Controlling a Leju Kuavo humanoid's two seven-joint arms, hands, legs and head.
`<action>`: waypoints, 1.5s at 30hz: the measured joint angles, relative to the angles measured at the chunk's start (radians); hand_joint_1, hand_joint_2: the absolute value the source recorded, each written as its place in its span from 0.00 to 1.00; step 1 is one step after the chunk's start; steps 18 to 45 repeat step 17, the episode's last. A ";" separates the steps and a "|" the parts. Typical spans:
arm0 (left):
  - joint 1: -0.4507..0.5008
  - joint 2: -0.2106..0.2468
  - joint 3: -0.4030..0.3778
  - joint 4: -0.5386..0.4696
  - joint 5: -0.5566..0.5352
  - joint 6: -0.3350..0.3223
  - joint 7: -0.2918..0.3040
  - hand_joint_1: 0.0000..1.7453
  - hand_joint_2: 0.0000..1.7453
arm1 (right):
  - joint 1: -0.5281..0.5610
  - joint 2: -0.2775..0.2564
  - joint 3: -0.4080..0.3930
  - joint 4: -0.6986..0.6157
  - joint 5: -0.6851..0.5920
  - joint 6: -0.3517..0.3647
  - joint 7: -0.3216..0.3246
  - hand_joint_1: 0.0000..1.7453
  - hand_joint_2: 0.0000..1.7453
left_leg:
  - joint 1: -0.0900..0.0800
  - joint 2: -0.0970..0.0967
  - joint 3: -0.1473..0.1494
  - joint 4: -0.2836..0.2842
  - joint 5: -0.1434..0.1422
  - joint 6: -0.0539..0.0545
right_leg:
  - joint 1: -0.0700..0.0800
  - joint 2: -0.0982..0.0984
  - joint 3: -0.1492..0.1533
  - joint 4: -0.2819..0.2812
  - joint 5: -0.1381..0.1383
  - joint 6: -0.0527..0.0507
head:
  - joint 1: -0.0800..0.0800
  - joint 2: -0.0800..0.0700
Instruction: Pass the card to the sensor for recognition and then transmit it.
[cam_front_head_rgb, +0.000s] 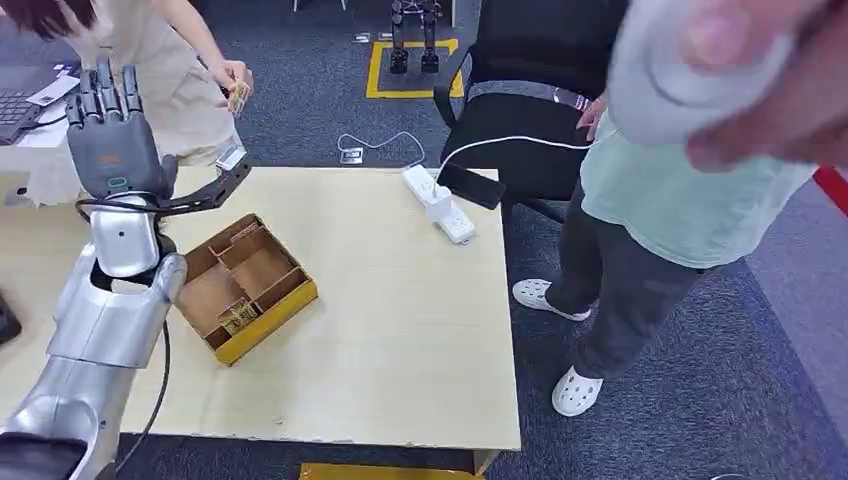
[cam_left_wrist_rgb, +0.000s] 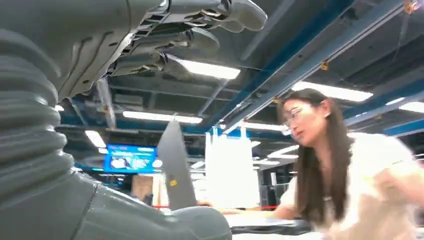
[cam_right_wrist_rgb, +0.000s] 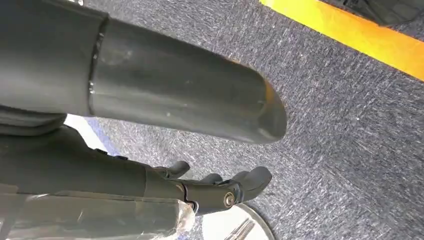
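Pale wooden worktop (cam_front_head_rgb: 400, 330) carries a partitioned cardboard tray (cam_front_head_rgb: 262, 320), above whose far-left side the raised left robot hand (cam_front_head_rgb: 112, 125) stands open and empty, the card (cam_front_head_rgb: 238, 97) beyond it rightward in a person's fingers.

No text, label or number is legible

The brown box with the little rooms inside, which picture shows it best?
The head view. There the brown box sits whole on the table, and you look down into its compartments. The left wrist view faces up at ceiling lights and a person. The right wrist view faces the carpet.
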 joint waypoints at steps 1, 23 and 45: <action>0.007 0.020 0.015 0.012 0.000 0.009 0.002 0.00 1.00 | 0.001 0.000 -0.003 0.000 0.000 -0.001 0.000 0.00 0.00 | 0.000 0.001 0.000 0.000 0.000 0.000 | 0.000 0.001 0.000 0.000 0.000 0.000 | 0.000 0.000; 0.290 0.271 0.537 0.304 0.000 0.278 -0.134 0.00 1.00 | 0.028 -0.002 -0.067 0.002 -0.001 -0.041 -0.018 0.00 0.00 | 0.001 0.006 0.000 -0.002 -0.002 -0.003 | 0.001 0.007 -0.002 0.000 -0.002 -0.002 | 0.000 0.000; 0.290 0.271 0.537 0.304 0.000 0.278 -0.134 0.00 1.00 | 0.028 -0.002 -0.067 0.002 -0.001 -0.041 -0.018 0.00 0.00 | 0.001 0.006 0.000 -0.002 -0.002 -0.003 | 0.001 0.007 -0.002 0.000 -0.002 -0.002 | 0.000 0.000</action>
